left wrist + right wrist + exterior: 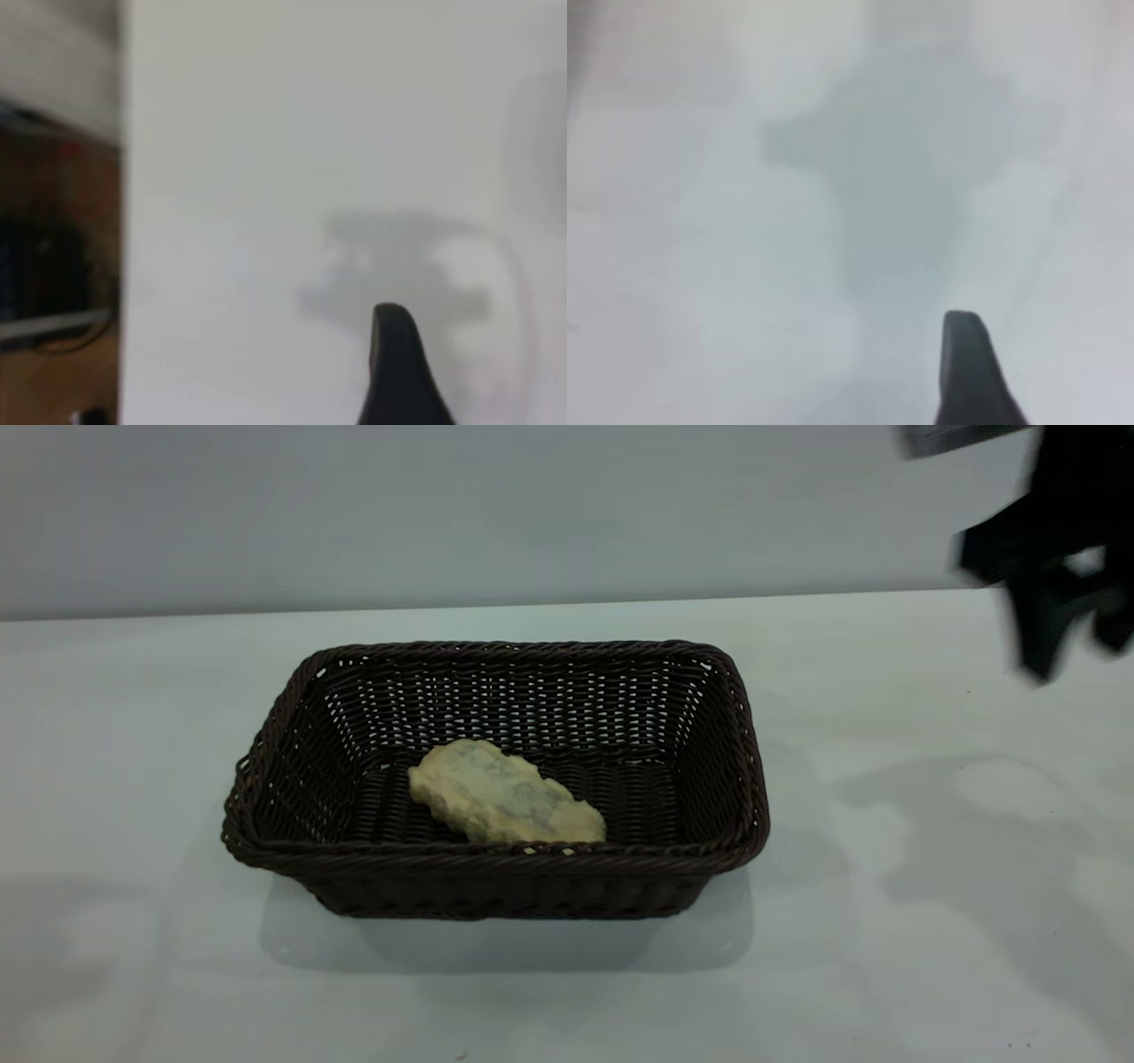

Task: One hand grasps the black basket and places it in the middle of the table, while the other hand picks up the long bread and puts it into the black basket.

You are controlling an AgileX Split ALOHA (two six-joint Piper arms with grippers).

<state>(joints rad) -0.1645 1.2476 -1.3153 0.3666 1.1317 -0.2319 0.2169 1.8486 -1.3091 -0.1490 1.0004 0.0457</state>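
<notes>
The black basket (496,779) stands in the middle of the table (886,921). The long bread (500,793) lies inside it on the basket floor, pale blotched underside up, towards the front wall. My right gripper (1074,657) hangs high above the table at the far right, well clear of the basket, open and empty. In the right wrist view only one of its fingers (963,363) shows over bare tabletop. My left gripper is out of the exterior view. One of its fingers (396,363) shows in the left wrist view above bare table, holding nothing.
The left wrist view shows the table's edge (122,266), with a brown floor and dark objects (53,266) beyond it. Shadows of the arms fall on the tabletop to the right of the basket (974,806).
</notes>
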